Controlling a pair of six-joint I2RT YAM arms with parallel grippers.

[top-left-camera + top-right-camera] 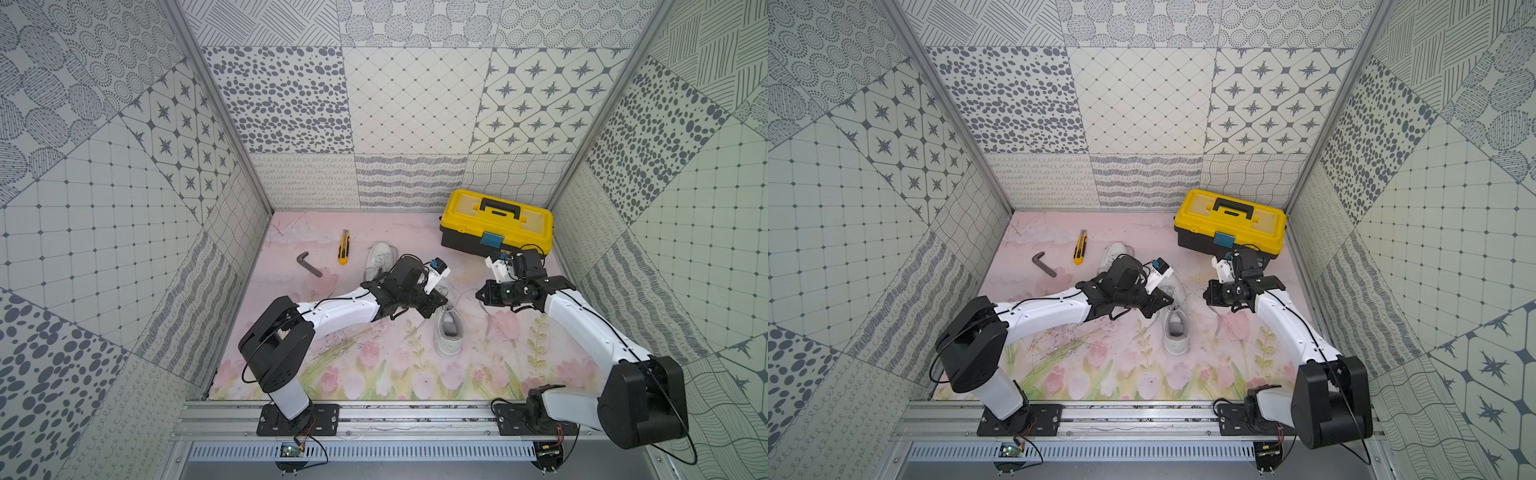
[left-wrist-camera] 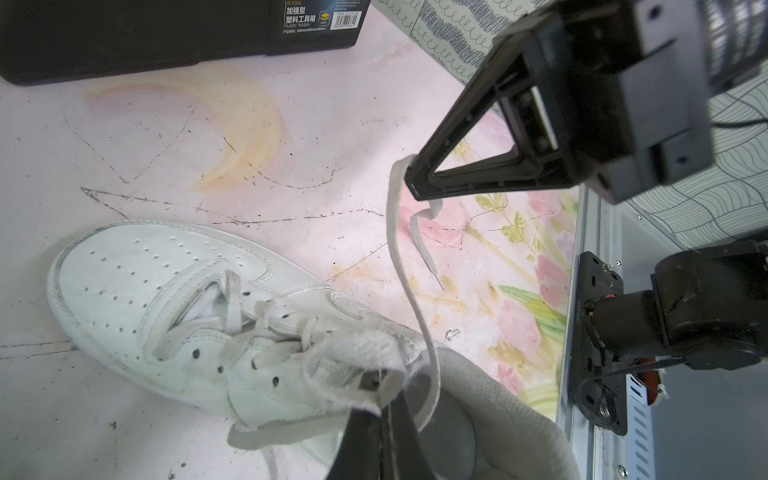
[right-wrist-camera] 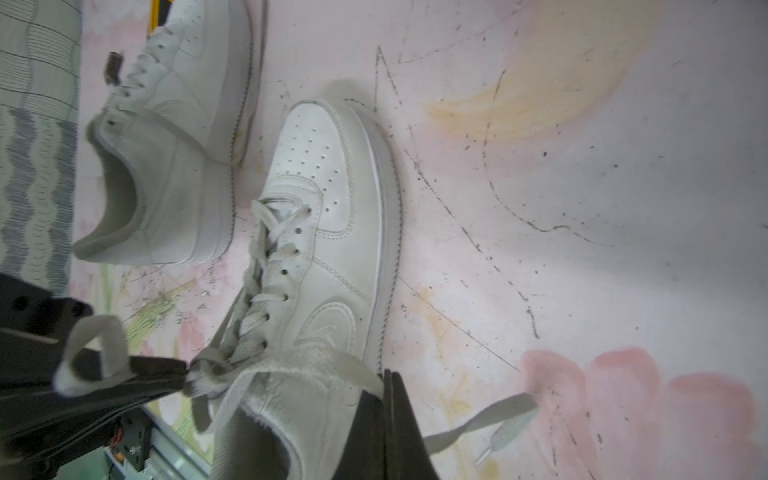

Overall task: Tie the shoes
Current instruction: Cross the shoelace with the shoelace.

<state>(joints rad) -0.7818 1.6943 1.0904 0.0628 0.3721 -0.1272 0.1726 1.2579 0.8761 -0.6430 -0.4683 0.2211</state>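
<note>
Both arms stretch forward from their bases and angle inward. The left end effector (image 1: 440, 303) and right end effector (image 1: 478, 296) (tips pointing toward each other, a little apart) are each pinched closed on shoelace (image 2: 392, 249).

Both top views are looking steeply down from high up, across the scene from the toolbox (image 1: 496, 222) (image 1: 1230, 224), sharing nearly everything. The left wrist camera is sitting close over the front shoe (image 2: 137, 282), facing the toolbox; the right wrist camera is viewing that same shoe (image 3: 324, 199) closely, facing away from the toolbox.
</note>
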